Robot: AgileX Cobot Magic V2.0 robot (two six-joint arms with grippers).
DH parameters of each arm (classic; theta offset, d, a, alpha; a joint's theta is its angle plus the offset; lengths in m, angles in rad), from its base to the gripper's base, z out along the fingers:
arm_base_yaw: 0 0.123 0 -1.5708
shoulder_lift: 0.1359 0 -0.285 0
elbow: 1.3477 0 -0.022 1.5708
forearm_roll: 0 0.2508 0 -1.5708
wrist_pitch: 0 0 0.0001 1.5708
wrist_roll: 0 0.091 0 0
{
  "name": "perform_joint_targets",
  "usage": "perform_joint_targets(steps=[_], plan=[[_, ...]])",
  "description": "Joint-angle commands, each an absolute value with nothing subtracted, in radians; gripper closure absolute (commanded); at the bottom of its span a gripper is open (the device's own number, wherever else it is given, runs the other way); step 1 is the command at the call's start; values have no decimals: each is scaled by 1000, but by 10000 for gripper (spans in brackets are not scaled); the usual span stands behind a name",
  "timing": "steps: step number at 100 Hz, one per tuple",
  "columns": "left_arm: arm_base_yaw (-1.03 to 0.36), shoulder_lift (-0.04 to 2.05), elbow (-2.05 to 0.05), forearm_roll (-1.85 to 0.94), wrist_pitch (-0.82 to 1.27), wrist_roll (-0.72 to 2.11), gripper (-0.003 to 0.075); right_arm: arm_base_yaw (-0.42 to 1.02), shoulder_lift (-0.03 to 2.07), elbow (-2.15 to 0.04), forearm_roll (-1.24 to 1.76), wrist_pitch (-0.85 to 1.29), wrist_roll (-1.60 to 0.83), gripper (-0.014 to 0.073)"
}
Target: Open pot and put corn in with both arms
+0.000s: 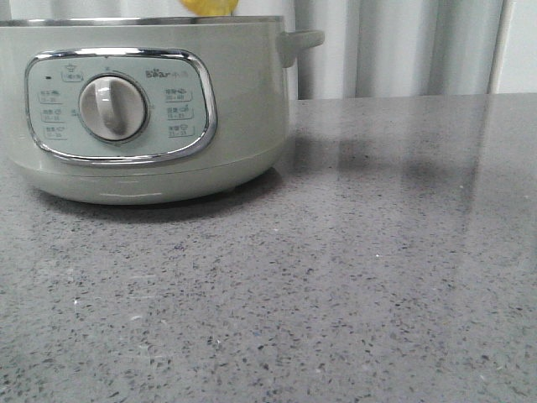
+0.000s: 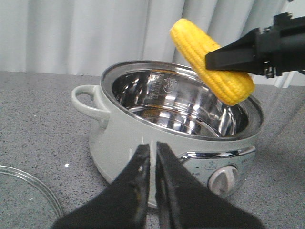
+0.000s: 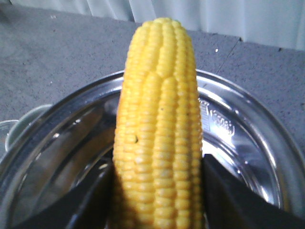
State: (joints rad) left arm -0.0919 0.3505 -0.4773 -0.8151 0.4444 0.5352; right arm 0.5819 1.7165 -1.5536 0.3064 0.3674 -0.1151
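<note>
The pale green pot [image 1: 151, 126] stands at the left of the grey counter, its dial facing the front camera. It is open, and its steel inside [image 2: 181, 109] is empty. My right gripper [image 3: 157, 164] is shut on the yellow corn [image 3: 159, 138] and holds it tilted in the air above the pot's opening. The corn also shows in the left wrist view [image 2: 209, 59], and its tip peeks over the pot's rim in the front view [image 1: 211, 7]. My left gripper [image 2: 152, 150] is shut and empty, just in front of the pot's outer wall.
A glass lid [image 2: 24, 195] lies flat on the counter beside the pot, on the side of its small handle [image 2: 88, 102]. White curtains hang behind the counter. The grey counter [image 1: 377, 252] stretches to the right of the pot.
</note>
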Motion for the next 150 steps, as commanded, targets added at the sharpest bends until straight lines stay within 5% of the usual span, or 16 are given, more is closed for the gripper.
perform_joint_targets(steps=[1, 8, 19, 38, 47, 72, 89, 115, 150], plan=[[-100, 342, -514, -851, 415, 530, 738, 584, 1680, -1602, 310, 354, -125, 53], [-100, 325, -514, -851, 419, 532, 738, 584, 1670, -1602, 310, 388, -125, 3], [-100, 306, -514, -851, 466, 543, 738, 584, 1611, -1602, 310, 463, -125, 49], [-100, 273, -514, -851, 596, 667, 738, 588, 1426, -1549, 226, 606, -125, 410], [-100, 231, -514, -844, 610, 692, 738, 588, 1281, -1430, 203, 576, -125, 492], [-100, 121, -501, -749, 606, 698, 738, 588, 780, -927, 105, 398, -125, 508], [-100, 121, -441, -754, 552, 698, 738, 588, 411, -655, 63, 323, -125, 674], [-100, 121, -410, -811, 516, 698, 738, 565, 47, -491, 63, 341, -123, 662], [-100, 121, -410, -860, 512, 696, 738, 560, 20, -474, 63, 344, -123, 666]])
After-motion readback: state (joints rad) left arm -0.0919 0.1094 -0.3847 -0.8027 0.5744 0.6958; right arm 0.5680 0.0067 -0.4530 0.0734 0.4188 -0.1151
